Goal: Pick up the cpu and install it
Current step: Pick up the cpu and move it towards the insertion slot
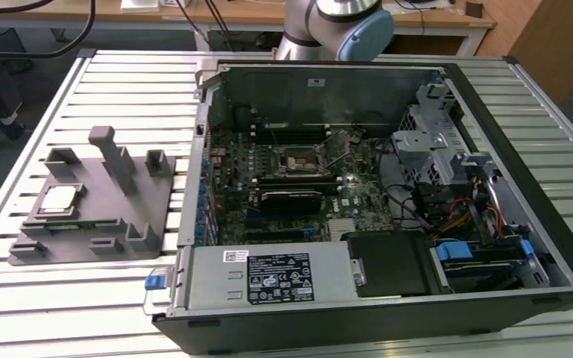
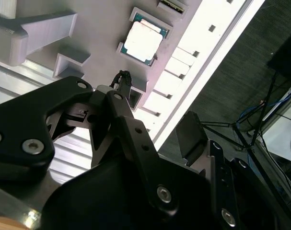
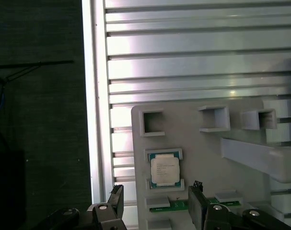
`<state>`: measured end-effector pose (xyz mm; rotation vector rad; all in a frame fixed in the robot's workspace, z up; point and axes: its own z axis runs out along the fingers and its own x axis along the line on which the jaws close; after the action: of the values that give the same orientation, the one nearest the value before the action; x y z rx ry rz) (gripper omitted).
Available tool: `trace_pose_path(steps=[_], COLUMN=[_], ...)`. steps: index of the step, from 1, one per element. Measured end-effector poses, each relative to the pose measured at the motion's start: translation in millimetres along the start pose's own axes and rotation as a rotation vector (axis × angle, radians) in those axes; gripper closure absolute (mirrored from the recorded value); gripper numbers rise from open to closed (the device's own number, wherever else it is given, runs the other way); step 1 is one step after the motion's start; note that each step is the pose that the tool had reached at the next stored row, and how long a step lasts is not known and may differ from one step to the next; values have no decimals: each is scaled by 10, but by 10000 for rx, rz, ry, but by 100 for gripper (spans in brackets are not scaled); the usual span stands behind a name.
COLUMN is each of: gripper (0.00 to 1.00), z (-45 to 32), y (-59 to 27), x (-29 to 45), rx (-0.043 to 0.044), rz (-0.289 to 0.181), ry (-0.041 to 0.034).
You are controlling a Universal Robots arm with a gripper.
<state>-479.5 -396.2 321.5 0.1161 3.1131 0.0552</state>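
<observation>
The cpu [image 1: 60, 199] sits flat in a little square nest on a gray plastic holder [image 1: 107, 218], at the exterior view's left. It is a small square with a shiny silver top and thin green edge. The holder lies on a silver table [image 1: 117, 82] of long slats, beside an open computer case [image 1: 366, 321] with a green board [image 1: 232, 171] inside. In the first wrist view the gripper [image 3: 156, 195] hangs above, fingers wide apart, holding nothing.

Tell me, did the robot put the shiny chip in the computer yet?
Not yet. Done: nothing; the cpu sits in the grey holder, outside the computer case. In hand: the open gripper hovers above it, holding nothing. Left: lifting it and fitting it into the socket.
</observation>
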Motion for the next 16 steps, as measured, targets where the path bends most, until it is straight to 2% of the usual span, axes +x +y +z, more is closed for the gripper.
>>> trace_pose_path(steps=[16], gripper=[36], z=[43], y=[-1], x=[1], rx=[0], rz=[0], ry=[0])
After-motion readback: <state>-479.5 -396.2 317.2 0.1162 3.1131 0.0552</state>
